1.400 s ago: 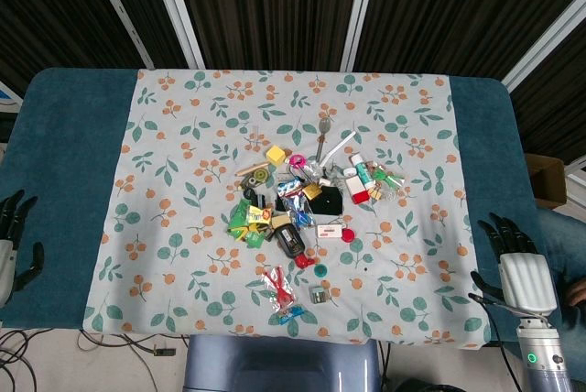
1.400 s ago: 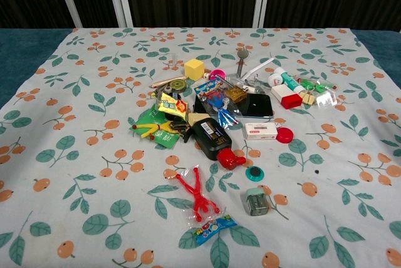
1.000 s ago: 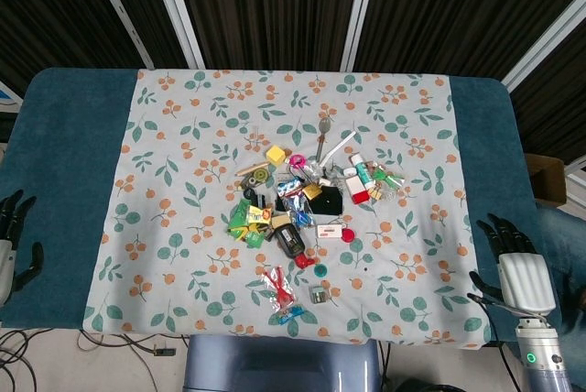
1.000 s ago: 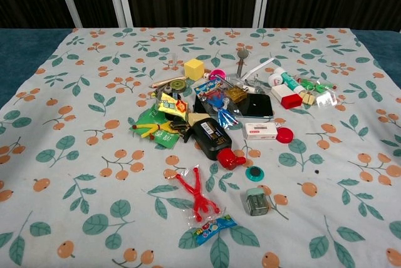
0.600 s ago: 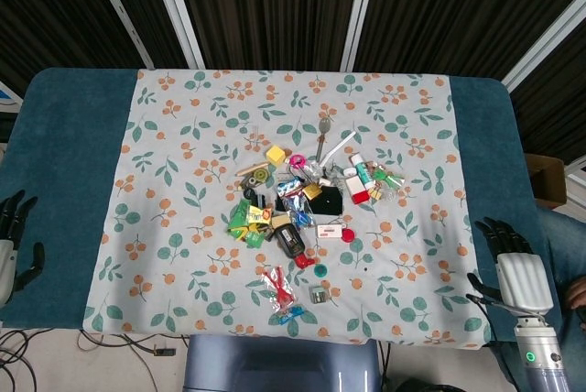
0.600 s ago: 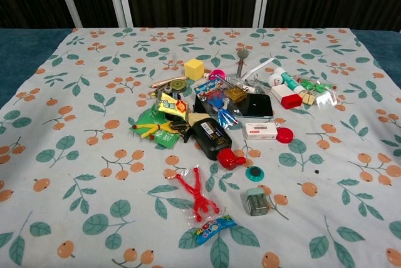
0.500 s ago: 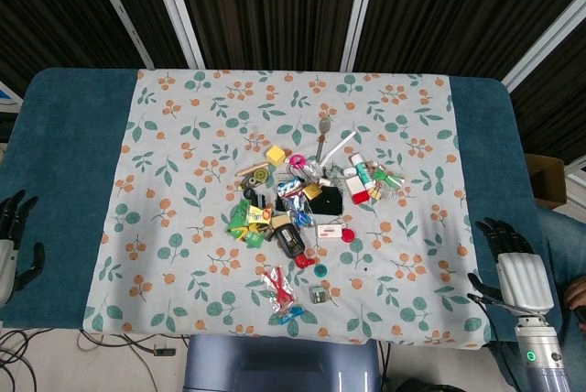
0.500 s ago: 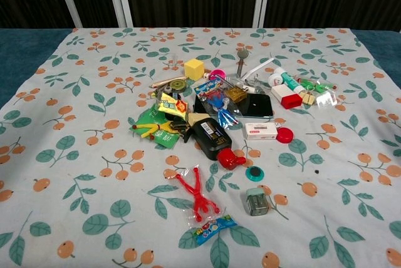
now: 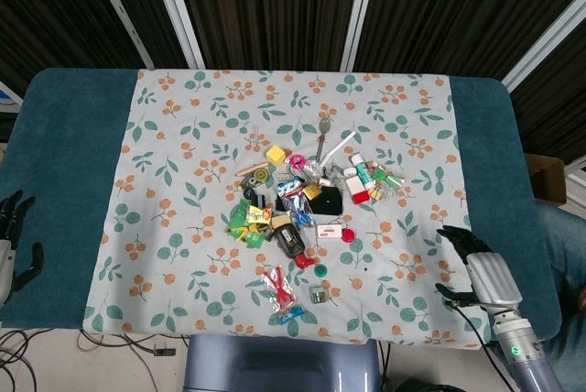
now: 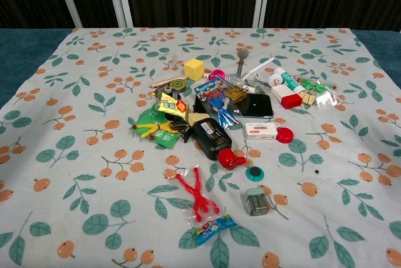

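My right hand (image 9: 480, 269) hovers over the floral cloth's (image 9: 183, 136) front right corner, fingers spread and empty. My left hand (image 9: 11, 238) hangs at the far left edge beside the blue table cover (image 9: 55, 126), also holding nothing. Neither hand shows in the chest view. A heap of small items lies mid-table: a yellow cube (image 10: 194, 67), a black bottle with a red cap (image 10: 213, 139), a red stretchy figure (image 10: 195, 195), a white box (image 10: 260, 131), a red and white box (image 10: 286, 96) and a small grey sharpener (image 10: 256, 201).
A candy wrapper (image 10: 213, 229) lies near the front edge, a green-rimmed magnet (image 10: 254, 172) and a red cap (image 10: 285, 134) to its right. A spoon (image 10: 240, 59) points toward the back. A cardboard box (image 9: 548, 179) stands off the table's right side.
My right hand has moved left and inward, from over the blue cover's right strip to over the cloth's front right corner. The left hand and the items have stayed put.
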You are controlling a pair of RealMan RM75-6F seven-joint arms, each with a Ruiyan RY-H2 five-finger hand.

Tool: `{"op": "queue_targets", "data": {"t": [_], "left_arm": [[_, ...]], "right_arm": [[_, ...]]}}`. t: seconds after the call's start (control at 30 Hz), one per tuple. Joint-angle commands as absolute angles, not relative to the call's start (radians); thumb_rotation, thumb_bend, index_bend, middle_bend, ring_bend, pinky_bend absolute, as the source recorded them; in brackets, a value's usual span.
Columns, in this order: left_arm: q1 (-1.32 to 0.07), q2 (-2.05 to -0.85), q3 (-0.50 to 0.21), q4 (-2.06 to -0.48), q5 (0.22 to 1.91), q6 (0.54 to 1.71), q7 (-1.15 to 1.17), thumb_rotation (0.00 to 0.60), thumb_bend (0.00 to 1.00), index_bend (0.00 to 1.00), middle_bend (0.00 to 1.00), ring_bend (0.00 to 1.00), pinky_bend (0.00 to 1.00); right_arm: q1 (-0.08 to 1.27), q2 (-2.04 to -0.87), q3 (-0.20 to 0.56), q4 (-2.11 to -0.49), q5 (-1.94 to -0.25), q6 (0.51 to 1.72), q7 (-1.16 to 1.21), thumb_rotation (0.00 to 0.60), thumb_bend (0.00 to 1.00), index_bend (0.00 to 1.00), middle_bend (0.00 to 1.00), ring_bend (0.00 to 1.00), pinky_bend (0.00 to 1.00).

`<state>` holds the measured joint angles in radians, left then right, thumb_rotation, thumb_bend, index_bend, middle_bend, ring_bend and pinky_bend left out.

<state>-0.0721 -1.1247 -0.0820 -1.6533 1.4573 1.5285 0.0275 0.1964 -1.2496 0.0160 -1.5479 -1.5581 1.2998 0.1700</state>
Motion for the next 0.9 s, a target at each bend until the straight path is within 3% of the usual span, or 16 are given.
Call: {"op": "queue_targets", "data": {"t": [0.03, 0.5, 0.9], "left_arm": [[-0.072, -1.124, -0.082, -1.652, 1.457, 1.528, 0.026, 0.600, 0.56, 0.07, 0.00, 0.00, 0.05], [-0.072, -1.112, -0.086, -1.662, 1.448, 1.522, 0.007, 0.600, 0.56, 0.06, 0.00, 0.00, 0.05], [-0.067, -1.121, -0.081, -1.624, 1.453, 1.524, -0.029, 0.600, 0.56, 0.06, 0.00, 0.00, 0.05]], "right_arm": [[0.288, -1.249, 0.014, -1.598, -1.592, 1.179, 0.148, 0.600, 0.23, 0.16, 0.16, 0.13, 0.23], [0.373, -1.302, -0.015, -1.680, -1.578, 1.040, 0.046, 0.600, 0.23, 0.17, 0.17, 0.12, 0.23], [0.370, -1.401, -0.029, -1.709, -1.533, 1.038, -0.112, 0.600, 0.23, 0.22, 0.23, 0.11, 0.23]]}}
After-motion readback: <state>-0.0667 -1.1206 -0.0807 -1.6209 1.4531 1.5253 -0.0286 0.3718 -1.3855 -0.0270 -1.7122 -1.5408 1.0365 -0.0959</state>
